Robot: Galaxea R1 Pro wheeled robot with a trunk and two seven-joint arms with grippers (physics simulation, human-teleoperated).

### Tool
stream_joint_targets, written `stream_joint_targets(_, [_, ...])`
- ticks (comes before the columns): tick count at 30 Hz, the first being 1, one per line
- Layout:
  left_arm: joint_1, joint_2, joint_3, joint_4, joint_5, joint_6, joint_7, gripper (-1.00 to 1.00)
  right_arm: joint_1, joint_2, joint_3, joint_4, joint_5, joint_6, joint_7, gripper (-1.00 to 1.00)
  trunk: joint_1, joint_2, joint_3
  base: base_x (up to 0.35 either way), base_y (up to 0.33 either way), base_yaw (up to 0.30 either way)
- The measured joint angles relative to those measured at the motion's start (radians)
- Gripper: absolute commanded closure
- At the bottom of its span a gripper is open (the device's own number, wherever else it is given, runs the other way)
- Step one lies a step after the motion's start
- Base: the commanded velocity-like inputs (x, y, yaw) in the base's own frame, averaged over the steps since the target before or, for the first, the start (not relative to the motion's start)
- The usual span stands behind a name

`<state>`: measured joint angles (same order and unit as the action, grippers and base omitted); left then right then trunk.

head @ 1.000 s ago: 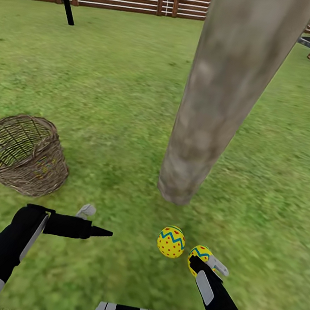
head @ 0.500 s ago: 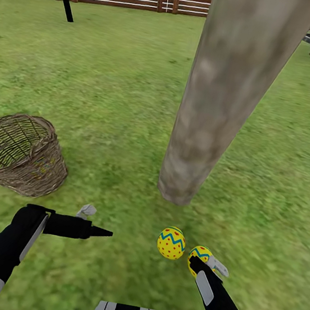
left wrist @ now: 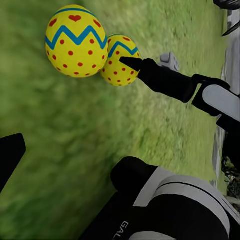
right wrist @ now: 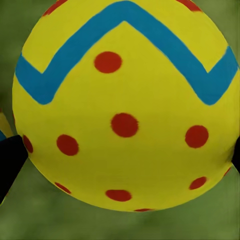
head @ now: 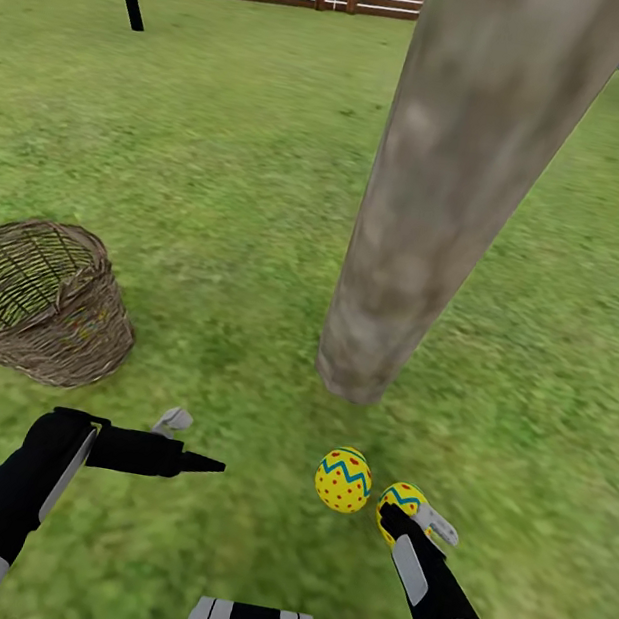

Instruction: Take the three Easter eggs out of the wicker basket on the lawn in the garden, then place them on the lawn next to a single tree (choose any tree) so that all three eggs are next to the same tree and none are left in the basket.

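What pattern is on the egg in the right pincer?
Yellow egg with red dots and a blue zigzag band, clearest in the right wrist view.

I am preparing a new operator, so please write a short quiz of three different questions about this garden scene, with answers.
1. True or false: the right pincer grips an egg.
2. Multiple choice: the free egg lies on the lawn A) in the wicker basket, B) near the foot of the tree, C) by the fence.
3. Fill in: the left pincer holds ____.

Key
1. True: in the right wrist view the held egg sits between its fingertips.
2. B.
3. Nothing; it is open over grass.
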<state>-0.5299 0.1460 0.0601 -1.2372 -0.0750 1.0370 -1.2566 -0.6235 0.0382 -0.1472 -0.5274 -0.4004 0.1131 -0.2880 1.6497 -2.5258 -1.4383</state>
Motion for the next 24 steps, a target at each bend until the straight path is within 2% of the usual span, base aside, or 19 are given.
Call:
stream_joint_targets(1, [0.0, 0.0, 0.0, 0.0, 0.0, 0.0, 0.0, -1.0, 0.0, 0.0, 0.0, 0.0, 0.0, 0.0, 0.0, -1.0, 0.0, 0.0, 0.0, 0.0, 0.0, 0.0])
stream_joint_targets(2, [0.0, 0.0, 0.0, 0.0, 0.0, 0.0, 0.0, -1.0, 0.001, 0.0, -0.001, 0.032, -0.005, -0.001, 0.001, -1.0, 0.0, 0.0, 0.0, 0.0, 0.0, 0.0])
stream_joint_targets(6, [0.0, 0.0, 0.001, 0.0, 0.001, 0.0, 0.0, -1.0, 0.001, 0.0, -0.001, 0.038, -0.005, -0.001, 0.001, -1.0, 0.0, 0.0, 0.0, 0.0, 0.0, 0.0])
stream_joint_targets(21, [0.0, 0.001, 0.007, 0.005, -0.001, 0.001, 0.001, -1.0, 0.001, 0.0, -0.001, 0.038, -0.005, -0.001, 0.001, -1.0, -0.006, 0.004, 0.058, -0.002, 0.0, 0.0])
stream_joint_targets(24, [0.0, 0.001, 0.008, 0.006, -0.001, 0.001, 0.003, -1.0, 0.001, 0.0, -0.001, 0.038, -0.005, -0.001, 0.002, -1.0, -0.007, 0.004, 0.069, -0.172, 0.0, 0.0])
